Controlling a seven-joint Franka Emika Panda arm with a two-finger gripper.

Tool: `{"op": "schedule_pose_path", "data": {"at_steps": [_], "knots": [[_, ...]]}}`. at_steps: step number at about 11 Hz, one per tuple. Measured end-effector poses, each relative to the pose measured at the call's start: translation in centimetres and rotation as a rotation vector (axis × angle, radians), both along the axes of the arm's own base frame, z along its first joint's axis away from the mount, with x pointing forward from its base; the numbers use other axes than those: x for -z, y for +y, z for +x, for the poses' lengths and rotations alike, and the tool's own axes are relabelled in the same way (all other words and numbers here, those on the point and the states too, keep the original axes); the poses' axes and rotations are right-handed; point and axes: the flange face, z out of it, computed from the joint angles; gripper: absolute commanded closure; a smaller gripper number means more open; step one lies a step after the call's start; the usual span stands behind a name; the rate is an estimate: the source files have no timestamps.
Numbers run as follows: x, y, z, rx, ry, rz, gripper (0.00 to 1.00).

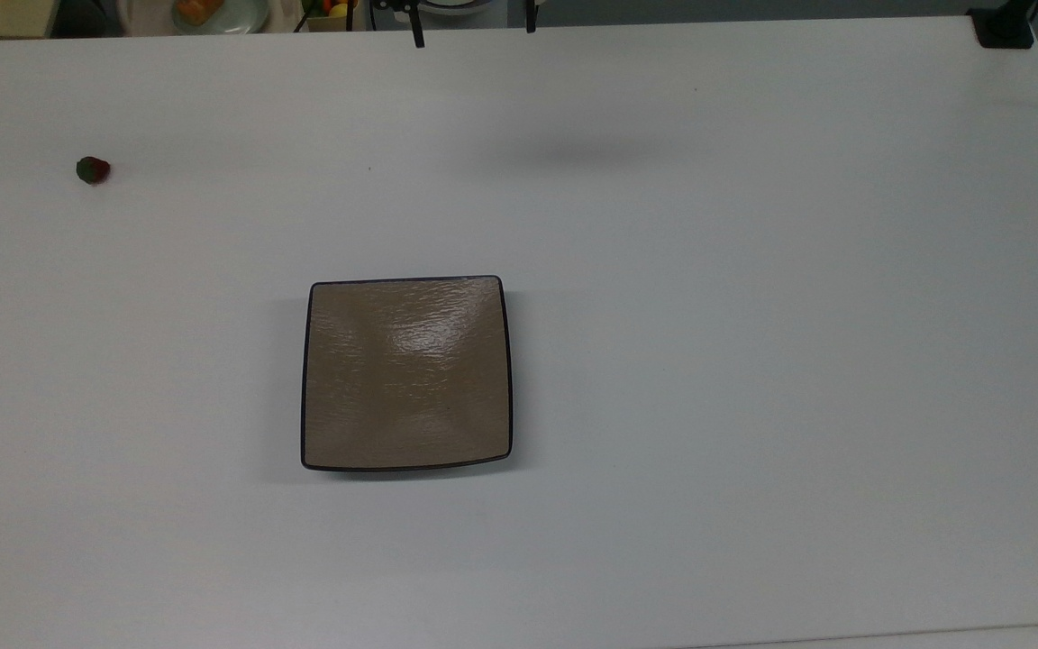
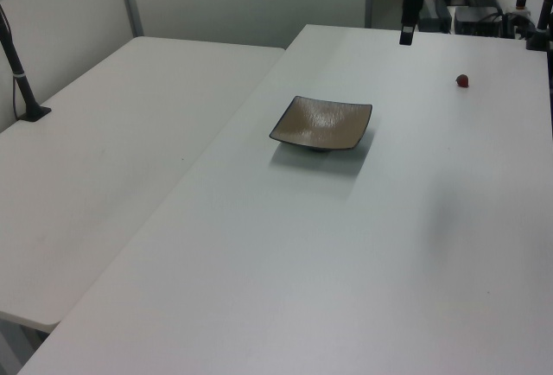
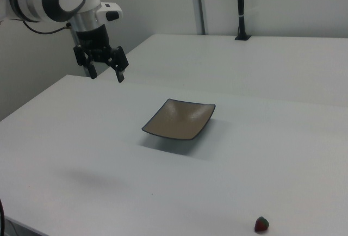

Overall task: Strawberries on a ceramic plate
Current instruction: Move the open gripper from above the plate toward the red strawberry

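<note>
Strawberry point(image 3: 261, 224): lying alone on the white worktop point(image 3: 81, 138), well apart from the end effector point(image 3: 106, 74) and from the square ceramic plate point(image 3: 179, 119), off to one side of the plate.

- End effector: raised above the worktop, fingers spread wide, holding nothing.
- Traverse to the fruit, keeping height.
- Centre over the fruit before descending.
- Close gently; small, rounded fruit judged likely to roll or squirt out if pinched off-centre.
</note>
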Motion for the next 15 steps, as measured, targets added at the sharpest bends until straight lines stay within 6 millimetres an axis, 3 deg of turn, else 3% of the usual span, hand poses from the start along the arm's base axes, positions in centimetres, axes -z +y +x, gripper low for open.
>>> {"op": "schedule_pose_path", "data": {"at_steps": [12, 15], "knots": [[0.4, -2.0, 0.5, 0.035, 0.005, -0.002, 0.0], [0.4, -3.6, 0.7, -0.144, -0.007, -0.018, 0.0]]}}
